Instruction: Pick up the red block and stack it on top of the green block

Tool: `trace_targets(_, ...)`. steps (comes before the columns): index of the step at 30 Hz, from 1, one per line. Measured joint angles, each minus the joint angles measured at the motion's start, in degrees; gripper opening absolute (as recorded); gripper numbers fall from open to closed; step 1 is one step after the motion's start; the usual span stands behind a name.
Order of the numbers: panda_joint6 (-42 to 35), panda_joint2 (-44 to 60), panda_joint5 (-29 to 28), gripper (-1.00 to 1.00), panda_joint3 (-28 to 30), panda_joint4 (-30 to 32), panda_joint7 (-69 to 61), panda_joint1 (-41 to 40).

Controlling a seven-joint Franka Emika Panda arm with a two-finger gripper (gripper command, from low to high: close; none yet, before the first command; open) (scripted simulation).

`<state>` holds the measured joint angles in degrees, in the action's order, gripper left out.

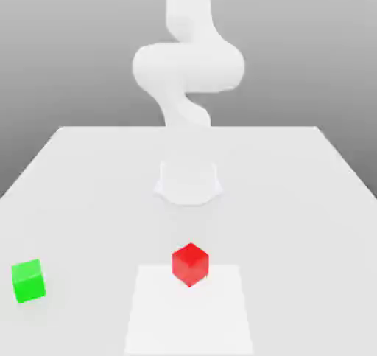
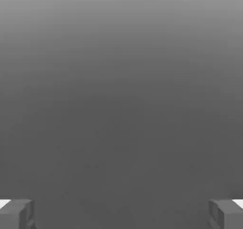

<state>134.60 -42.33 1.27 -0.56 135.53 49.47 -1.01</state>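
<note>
So the red block (image 1: 190,264) is sitting down on the table (image 1: 280,200), and in the exterior view it's just a bit right of the middle, toward the near side. It overlaps the far edge of this pale, bright patch (image 1: 189,318) — can't tell if that's a mat or just a lighter area of the tabletop. The cube is turned so one corner points at the camera, with two side faces showing.

The green block (image 1: 28,281) is over at the exterior view's left, near the table's side and well apart from the red one. Also turned a little, lighter on its top face, and nothing's stacked on it. The two look about the same size, both plain and flat-colored.

The arm (image 1: 188,67) is white and rises at the far side of the table, its upper part running out of the top of the exterior view, with its white base (image 1: 188,183) closer in.

As for the gripper (image 2: 121,216), the hand view has the two fingers spread wide apart — jaws open, nothing between them, just a plain gray backdrop past them.
</note>
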Motion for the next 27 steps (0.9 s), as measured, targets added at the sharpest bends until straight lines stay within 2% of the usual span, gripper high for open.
trace_targets(9, 12.23, 15.42, 4.11, 0.00, -4.52, 15.86, 16.69, -3.97)
trace_targets(16, 23.25, 29.57, 4.51, 0.00, -9.79, 29.55, 34.08, -7.51)
trace_targets(18, 28.07, 35.74, 2.60, 0.00, -10.35, 32.20, 39.52, -8.29)
trace_targets(21, 33.92, 42.80, -1.88, 0.00, -9.83, 32.34, 43.88, -9.18)
trace_targets(25, 41.06, 51.23, -8.37, 0.00, -3.39, 31.26, 48.78, -4.34)
trace_targets(26, 42.01, 52.33, -8.80, -1.00, -2.29, 31.11, 49.13, -3.33)
trace_targets(27, 42.01, 52.33, -8.80, -1.00, -2.29, 31.11, 49.13, -3.33)
